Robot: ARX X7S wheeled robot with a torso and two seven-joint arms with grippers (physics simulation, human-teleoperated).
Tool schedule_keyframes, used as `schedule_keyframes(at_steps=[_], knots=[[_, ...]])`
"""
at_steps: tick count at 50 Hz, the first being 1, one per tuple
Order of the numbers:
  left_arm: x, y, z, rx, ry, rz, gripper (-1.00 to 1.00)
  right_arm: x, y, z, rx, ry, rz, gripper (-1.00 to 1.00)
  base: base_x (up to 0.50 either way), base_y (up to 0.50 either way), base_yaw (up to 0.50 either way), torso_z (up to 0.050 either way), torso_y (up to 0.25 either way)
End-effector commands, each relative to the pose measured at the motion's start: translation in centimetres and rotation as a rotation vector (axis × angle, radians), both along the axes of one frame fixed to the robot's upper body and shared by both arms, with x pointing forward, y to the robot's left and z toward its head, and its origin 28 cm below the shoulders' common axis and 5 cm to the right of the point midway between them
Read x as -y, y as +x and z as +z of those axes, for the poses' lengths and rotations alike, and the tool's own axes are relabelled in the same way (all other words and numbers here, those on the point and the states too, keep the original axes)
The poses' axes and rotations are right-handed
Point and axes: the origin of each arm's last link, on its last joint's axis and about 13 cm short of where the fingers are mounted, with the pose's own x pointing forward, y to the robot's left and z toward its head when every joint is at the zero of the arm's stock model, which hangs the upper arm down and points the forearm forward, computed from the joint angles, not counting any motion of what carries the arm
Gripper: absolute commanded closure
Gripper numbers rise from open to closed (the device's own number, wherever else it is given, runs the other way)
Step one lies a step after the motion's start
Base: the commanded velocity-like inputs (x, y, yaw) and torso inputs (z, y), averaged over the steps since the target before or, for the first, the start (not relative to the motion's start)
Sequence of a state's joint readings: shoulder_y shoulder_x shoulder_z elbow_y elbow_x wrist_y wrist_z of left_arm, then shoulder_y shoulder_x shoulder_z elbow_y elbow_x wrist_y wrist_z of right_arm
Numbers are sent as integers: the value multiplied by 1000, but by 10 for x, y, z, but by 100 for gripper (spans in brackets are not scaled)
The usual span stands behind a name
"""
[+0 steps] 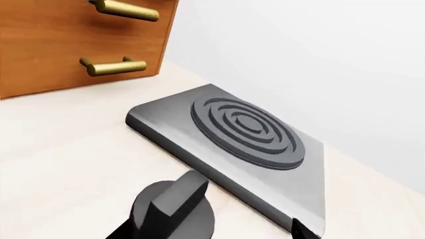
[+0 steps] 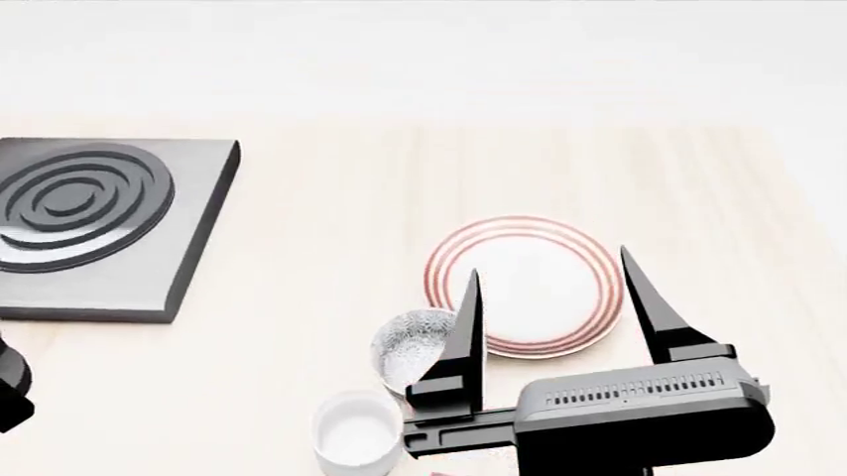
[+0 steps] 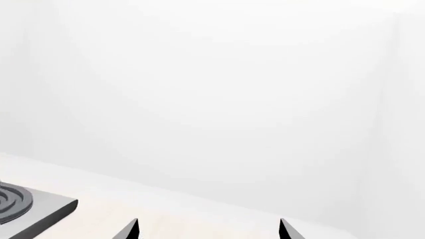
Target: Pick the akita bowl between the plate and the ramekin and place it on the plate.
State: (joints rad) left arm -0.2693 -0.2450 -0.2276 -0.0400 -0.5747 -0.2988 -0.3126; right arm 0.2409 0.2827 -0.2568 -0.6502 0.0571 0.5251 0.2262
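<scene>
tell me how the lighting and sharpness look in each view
Head view: even, flat light, faint soft shadows under the plate and akita bowl, all sharp. Left wrist view: soft sheen on the stove plate, no blur. Right wrist view: mostly washed-out white wall, little contrast.

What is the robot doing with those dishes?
The robot's right gripper hangs wide open above the red-ringed plate, holding nothing. A speckled bowl sits on the counter between the plate and a small white cup, not picked up yet. The left gripper waits by the hotplate.
</scene>
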Motion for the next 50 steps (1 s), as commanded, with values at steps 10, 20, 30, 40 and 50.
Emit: schedule_keyframes(at_steps=[10, 20, 30, 40, 50], knots=[[0, 0, 1, 0, 0, 0, -100, -1, 2, -2, -6, -6, 2, -100, 327, 0, 0, 0, 2], [0, 0, 0, 1, 1, 0, -100, 0, 1, -2, -3, 0, 1, -100, 68, 0, 0, 0, 0], [0, 0, 0, 2, 3, 0, -100, 1, 2, -3, -11, 5, -5, -100, 481, 0, 0, 0, 0], [1, 0, 0, 2, 3, -1, -100, 0, 2, -2, -9, 2, -1, -100, 500, 0, 0, 0, 0], [1, -1, 1, 2, 3, 0, -100, 0, 2, -1, -6, 7, 5, -100, 500, 0, 0, 0, 0]])
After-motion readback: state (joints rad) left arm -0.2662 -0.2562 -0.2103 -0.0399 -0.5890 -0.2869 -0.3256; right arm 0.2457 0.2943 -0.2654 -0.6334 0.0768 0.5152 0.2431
